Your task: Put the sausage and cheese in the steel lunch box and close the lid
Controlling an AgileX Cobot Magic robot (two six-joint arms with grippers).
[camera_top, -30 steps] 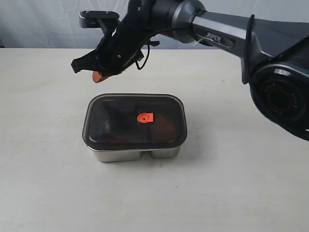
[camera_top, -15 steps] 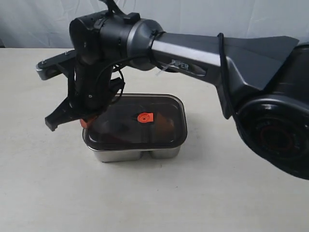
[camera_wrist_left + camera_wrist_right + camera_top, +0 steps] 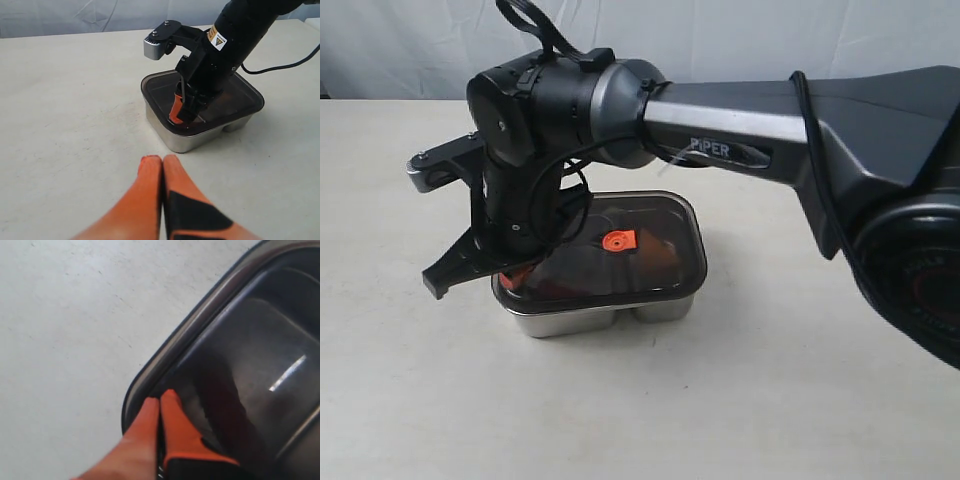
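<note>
Right gripper (image 3: 515, 275) clenched, orange fingertips (image 3: 160, 412) pressed together with nothing between them, tips down on the lid (image 3: 605, 245) at its corner on the left end in the exterior view. Right wrist view shows the fingertips on the lid's dark surface just inside the rounded rim, table (image 3: 60, 315) beside it. Whether they push or only touch, cannot tell

Right arm comes in from the right edge of the exterior view, reaches across the middle above the box, wrist bent steeply downward so the gripper points down at the lid corner. Grey bracket sticks out from the wrist toward the left

Left gripper (image 3: 161, 162) also clenched, orange fingers (image 3: 145, 200) flat against each other, empty, over bare table and well apart from the box, pointing toward it

Steel lunch box (image 3: 595, 318) sits on the table near the centre, two compartment bulges visible on its front wall. Lid lies on top of it and covers it, orange valve (image 3: 618, 241) in the middle of the lid. Through the smoky plastic a reddish shape shows near the gripper end and a darker brownish patch toward the other end; too murky to say which is sausage or cheese
</note>
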